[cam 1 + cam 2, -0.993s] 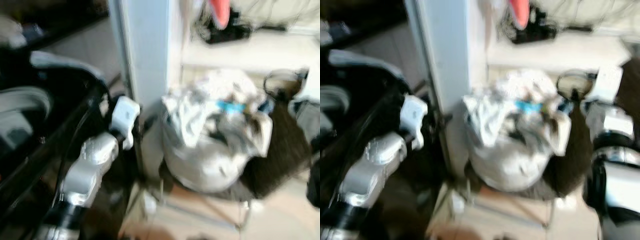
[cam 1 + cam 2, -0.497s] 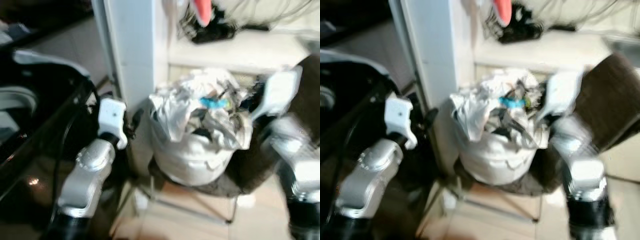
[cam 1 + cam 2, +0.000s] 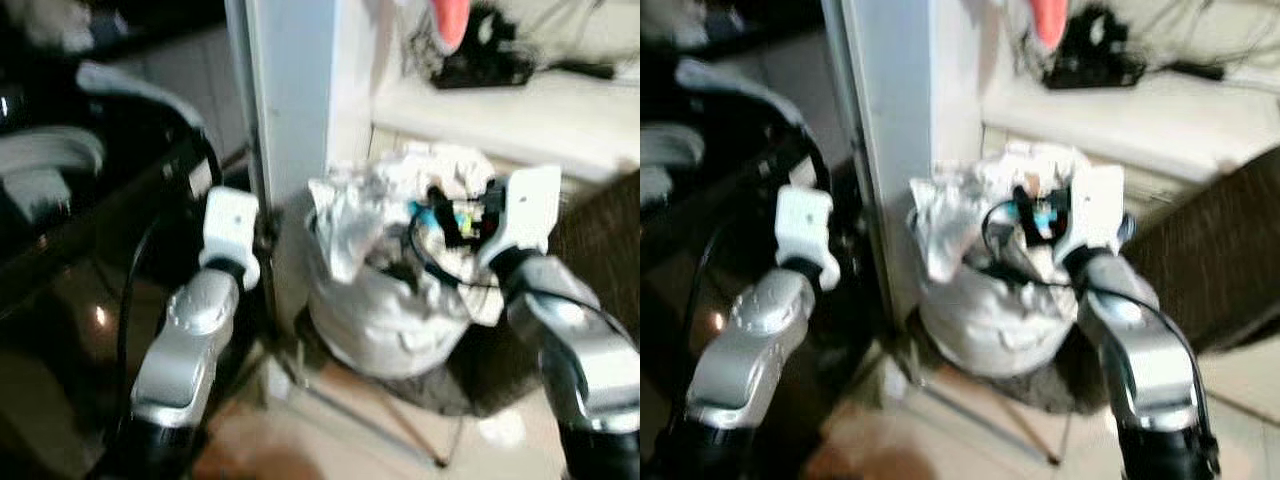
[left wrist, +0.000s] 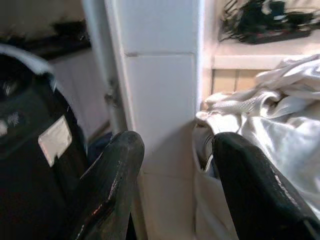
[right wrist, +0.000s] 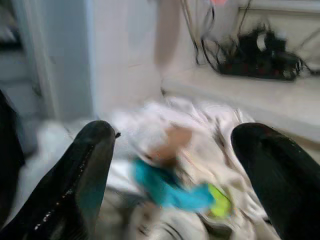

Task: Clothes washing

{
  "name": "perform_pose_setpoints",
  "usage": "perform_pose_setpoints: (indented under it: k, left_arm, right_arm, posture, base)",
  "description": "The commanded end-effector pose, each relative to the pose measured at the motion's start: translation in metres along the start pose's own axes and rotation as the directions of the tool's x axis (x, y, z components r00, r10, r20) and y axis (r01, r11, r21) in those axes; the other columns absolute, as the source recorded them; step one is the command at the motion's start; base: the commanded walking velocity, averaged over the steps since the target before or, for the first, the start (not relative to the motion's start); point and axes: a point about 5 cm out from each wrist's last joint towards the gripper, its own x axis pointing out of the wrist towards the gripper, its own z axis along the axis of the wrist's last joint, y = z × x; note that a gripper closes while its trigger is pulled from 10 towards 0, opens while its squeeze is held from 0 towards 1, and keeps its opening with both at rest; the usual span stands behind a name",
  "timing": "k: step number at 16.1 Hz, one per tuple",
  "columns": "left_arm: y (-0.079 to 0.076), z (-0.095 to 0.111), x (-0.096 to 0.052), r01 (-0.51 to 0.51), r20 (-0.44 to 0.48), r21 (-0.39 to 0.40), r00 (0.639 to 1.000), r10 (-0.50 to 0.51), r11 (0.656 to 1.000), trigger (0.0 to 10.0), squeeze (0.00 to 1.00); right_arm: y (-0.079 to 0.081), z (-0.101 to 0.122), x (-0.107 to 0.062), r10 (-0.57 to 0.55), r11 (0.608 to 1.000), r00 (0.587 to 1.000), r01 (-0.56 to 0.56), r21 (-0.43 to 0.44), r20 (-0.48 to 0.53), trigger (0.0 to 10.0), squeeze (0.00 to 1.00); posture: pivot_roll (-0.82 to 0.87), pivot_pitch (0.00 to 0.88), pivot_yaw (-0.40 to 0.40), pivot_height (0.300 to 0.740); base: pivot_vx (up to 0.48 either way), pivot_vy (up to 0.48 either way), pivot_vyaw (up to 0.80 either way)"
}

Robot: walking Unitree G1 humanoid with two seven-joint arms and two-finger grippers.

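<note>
Upright laundry bag (image 3: 385,300), mouth upward, beneath spread right claw (image 5: 175,175).

A laundry bag (image 3: 385,300) heaped with clothes (image 3: 400,200) sits on a low rack (image 3: 400,430) on the floor (image 3: 330,445), just right of a pillar (image 3: 295,90). Behind it runs a ledge (image 3: 520,110) carrying a tangle of cables (image 3: 485,55). Left of the pillar stands a washing machine (image 3: 70,250). The left claw (image 4: 172,165) hangs between machine and pillar, fingers apart; the right claw (image 5: 170,185), fingers spread, hovers over the clothes.
</note>
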Motion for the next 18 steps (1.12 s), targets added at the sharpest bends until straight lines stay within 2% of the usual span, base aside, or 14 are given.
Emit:
perform_pose_setpoints:
  k: [1, 5, 8, 15, 18]
  left_arm:
    - [0.0028, 0.0084, 0.0015, -0.028, 0.037, -0.003, 0.999, 0.028, 1.000, 10.0, 0.00]
    - [-0.0018, 0.0123, 0.0051, 0.027, 0.049, 0.036, 0.998, -0.029, 0.999, 10.0, 0.00]
    - [-0.0042, 0.0121, 0.0060, 0.035, 0.044, 0.026, 0.998, -0.036, 0.999, 10.0, 0.00]
    - [-0.0024, 0.0095, 0.0042, 0.026, 0.035, 0.011, 0.999, -0.026, 1.000, 10.0, 0.00]
    - [-0.0038, 0.0076, 0.0034, 0.026, 0.028, 0.002, 0.999, -0.026, 1.000, 10.0, 0.00]
  right_arm:
    - [-0.0044, -0.0043, 0.0001, -0.033, 0.999, 0.999, 0.033, -0.010, -0.040, 10.0, 0.00]
    - [-0.0029, -0.0021, 0.0000, -0.032, 0.999, 0.999, 0.033, 0.007, -0.042, 10.0, 0.00]
    - [-0.0028, -0.0003, 0.0000, -0.024, 1.000, 0.999, 0.024, 0.002, -0.047, 10.0, 0.00]
    - [-0.0043, 0.0022, 0.0021, 0.010, 0.999, 0.999, -0.012, -0.033, -0.053, 10.0, 0.00]
    - [-0.0104, 0.0029, 0.0019, -0.018, 1.000, 0.999, 0.017, -0.021, -0.048, 10.0, 0.00]
  posture:
    - [0.00, 0.000, -0.005, 0.740]
    - [-0.01, 0.000, 0.005, 0.740]
    - [-0.01, 0.000, 0.006, 0.740]
    - [0.00, 0.000, -0.004, 0.740]
    - [-0.01, 0.000, 0.000, 0.740]
  base:
    - [0.000, 0.000, 0.00]
    - [0.000, 0.000, 0.00]
    - [0.356, 0.000, 0.00]
    - [0.406, 0.000, 0.78]
    - [0.406, 0.000, 0.53]
